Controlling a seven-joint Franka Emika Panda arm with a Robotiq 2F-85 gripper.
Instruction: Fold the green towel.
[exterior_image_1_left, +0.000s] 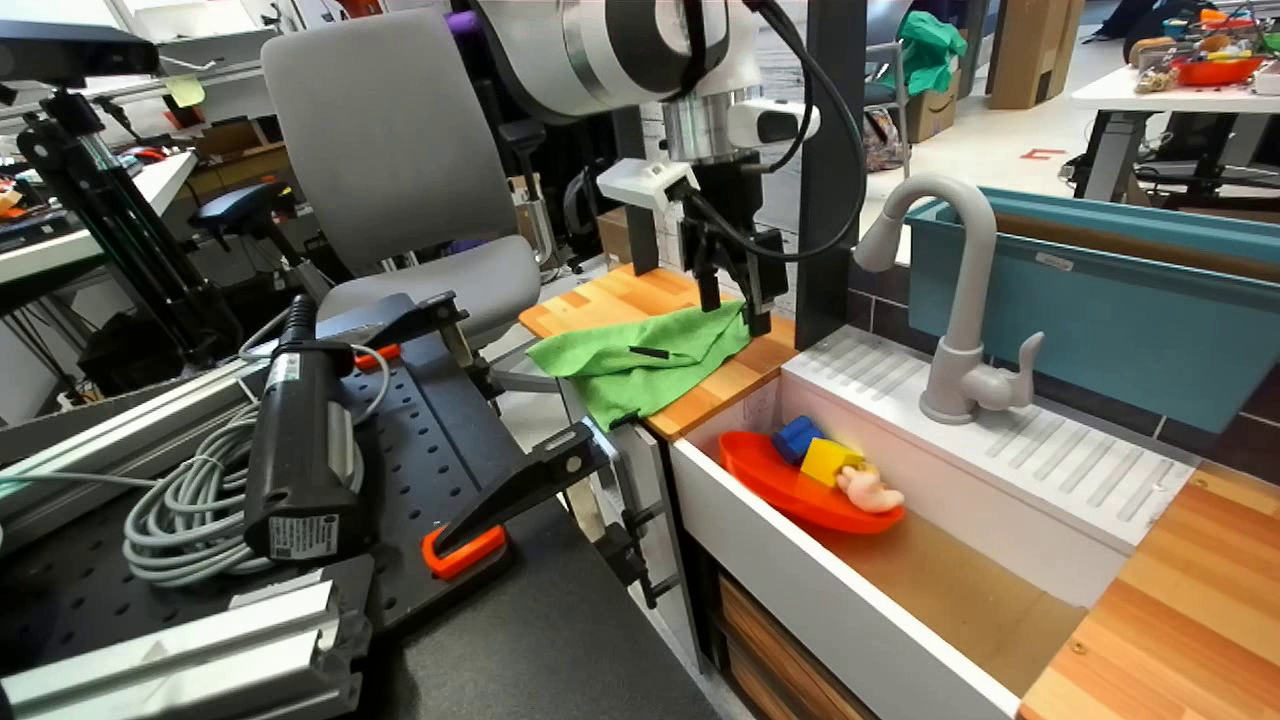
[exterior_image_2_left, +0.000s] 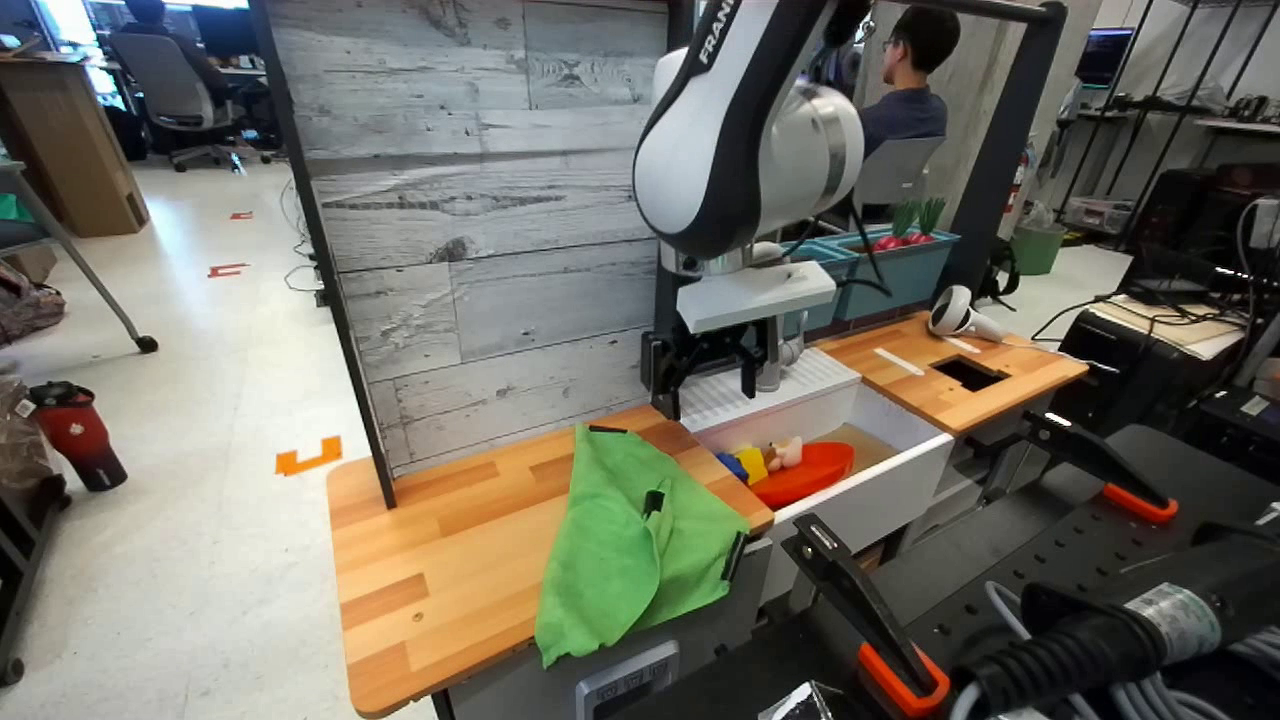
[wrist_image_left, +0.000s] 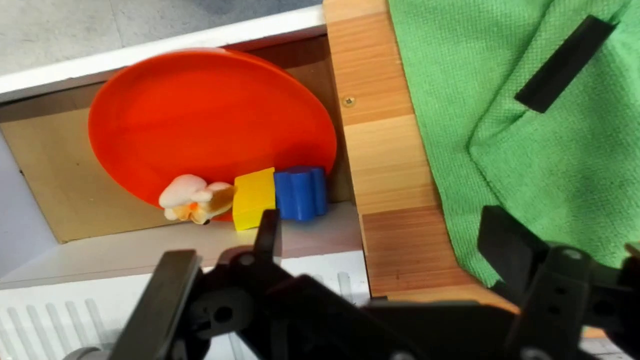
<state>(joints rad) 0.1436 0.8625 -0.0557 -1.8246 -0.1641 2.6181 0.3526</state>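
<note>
The green towel lies wrinkled on the wooden worktop beside the sink, its front part draping over the edge; a dark strip shows near its middle, where the cloth appears turned upon itself. Your gripper hangs spread wide at the back of the worktop, grasping nothing; in the wrist view one finger overlaps the towel's margin, the other the sink side. The likely target is the back corner, marked by a black tab. Shift sideways, away from the sink, until this tab sits between the fingers, then descend until the tips just meet the worktop, so that you pinch the corner with little bunching. Lift only slightly, and carry the corner low and slowly toward the front, letting the lower layer lie flat. Mind the overhang: a hard pull forward could drag the whole cloth off the edge. Release once the corner lies along the opposite margin, opening gently so that the fold does not spring back.
</note>
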